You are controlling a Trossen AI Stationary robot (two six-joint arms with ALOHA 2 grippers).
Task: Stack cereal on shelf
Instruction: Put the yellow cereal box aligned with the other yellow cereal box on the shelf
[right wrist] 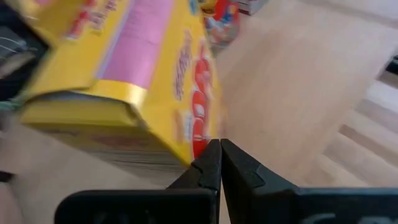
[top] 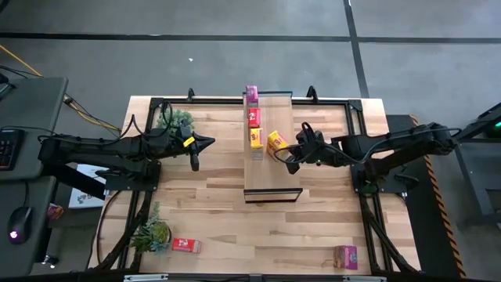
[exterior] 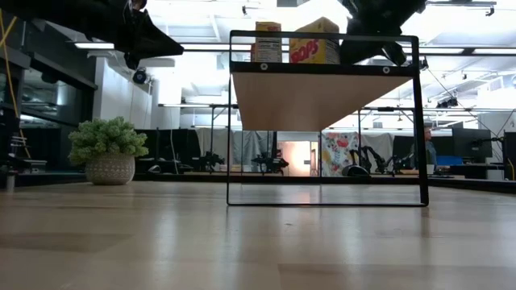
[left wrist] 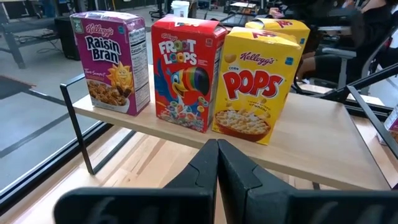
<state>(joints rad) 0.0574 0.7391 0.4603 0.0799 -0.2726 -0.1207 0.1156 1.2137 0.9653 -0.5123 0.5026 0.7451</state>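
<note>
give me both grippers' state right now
left gripper: shut, empty, left of the shelf.
right gripper: shut, empty, beside a yellow box on the shelf.

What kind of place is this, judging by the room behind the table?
Probably a robotics lab or workshop. The low view shows ceiling strip lights and more robot arms on benches beyond the shelf. The high view shows a desk with a keyboard and mouse beside the table.

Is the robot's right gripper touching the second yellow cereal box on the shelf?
Cannot tell. In the right wrist view the shut right gripper sits right at the yellow box edge, but no clear contact or gap shows. The high view is too far.
</note>
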